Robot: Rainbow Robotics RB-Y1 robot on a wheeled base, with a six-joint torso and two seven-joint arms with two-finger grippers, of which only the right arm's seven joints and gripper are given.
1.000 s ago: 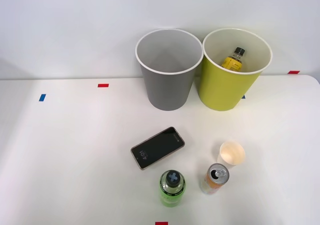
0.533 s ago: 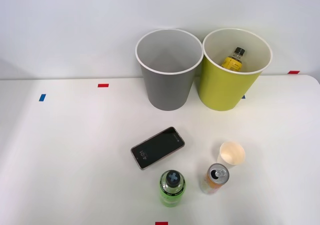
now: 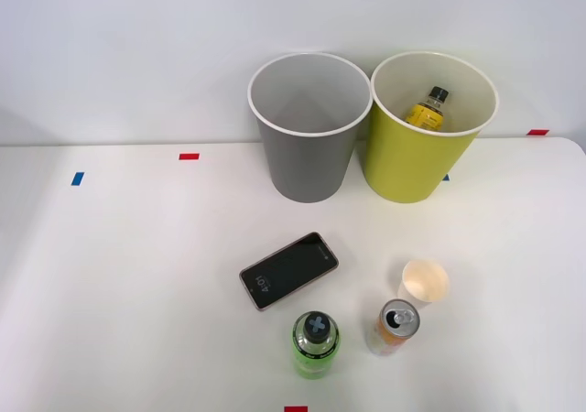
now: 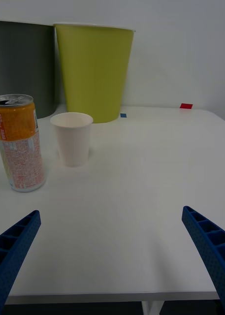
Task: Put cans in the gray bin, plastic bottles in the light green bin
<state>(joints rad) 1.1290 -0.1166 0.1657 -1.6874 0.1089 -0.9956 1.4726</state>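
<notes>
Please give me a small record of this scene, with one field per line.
gray bin: holds nothing visible
light green bin: holds yellow-labelled bottle
green bottle: upright on table
can: upright, beside paper cup
phone: flat, screen up
right gripper: open, holding nothing
sorting left: green bottle, can

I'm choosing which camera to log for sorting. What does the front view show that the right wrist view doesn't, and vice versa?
Front view alone: the yellow-labelled bottle with black cap inside the yellow-green bin, the bright green translucent bottle and the black smartphone.
Right wrist view alone: the open gripper's blue ribbed fingers.
Both: the orange drink can, white paper cup, gray bin and white table.
</notes>
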